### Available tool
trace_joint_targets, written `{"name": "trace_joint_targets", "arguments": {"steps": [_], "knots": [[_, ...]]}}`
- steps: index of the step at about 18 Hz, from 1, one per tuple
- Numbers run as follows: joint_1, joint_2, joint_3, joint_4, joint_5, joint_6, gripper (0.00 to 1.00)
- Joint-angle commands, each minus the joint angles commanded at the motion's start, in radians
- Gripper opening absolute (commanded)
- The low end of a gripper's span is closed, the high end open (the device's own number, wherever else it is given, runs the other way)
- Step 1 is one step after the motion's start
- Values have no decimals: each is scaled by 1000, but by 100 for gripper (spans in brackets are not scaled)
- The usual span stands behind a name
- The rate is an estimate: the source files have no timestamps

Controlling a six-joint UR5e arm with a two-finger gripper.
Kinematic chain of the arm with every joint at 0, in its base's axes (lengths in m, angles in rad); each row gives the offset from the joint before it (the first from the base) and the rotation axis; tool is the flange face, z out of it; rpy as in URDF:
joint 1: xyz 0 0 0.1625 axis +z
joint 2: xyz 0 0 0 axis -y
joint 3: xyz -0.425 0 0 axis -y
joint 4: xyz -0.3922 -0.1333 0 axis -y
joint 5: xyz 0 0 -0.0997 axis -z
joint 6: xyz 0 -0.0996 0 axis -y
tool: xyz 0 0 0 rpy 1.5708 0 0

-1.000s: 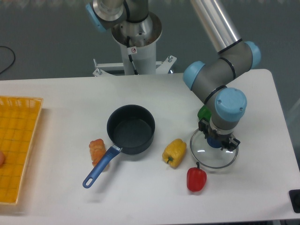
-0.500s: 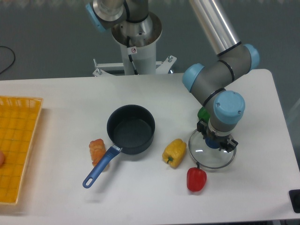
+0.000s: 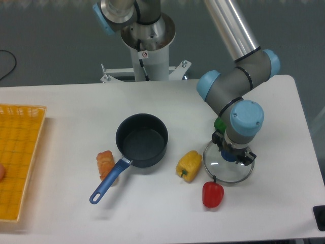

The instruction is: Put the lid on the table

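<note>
I have the gripper (image 3: 232, 154) down over the lid (image 3: 227, 163), toward the right edge of the table (image 3: 71, 109) and nearer its front edge than its back. My camera shows the fingers standing on either side of the blue knob; I see the tool sitting right above the middle of the glass. The lid looks low, at or just above the tabletop, and I cannot tell which. A red pepper (image 3: 213, 193) lies at the lid's front-left rim, touching it or nearly so, and a yellow pepper (image 3: 189, 164) lies just to its left. The pan (image 3: 141, 140) stands open near the table's middle, handle pointing to the front-left, with an orange piece of food (image 3: 105, 163) beside the handle. A yellow tray (image 3: 18, 160) sits at the left edge.
</note>
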Motion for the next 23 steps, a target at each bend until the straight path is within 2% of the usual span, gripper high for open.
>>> {"name": "trace_joint_targets", "arguments": {"steps": [23], "knots": [[-11,-12,0,3,2,-6,63]]}}
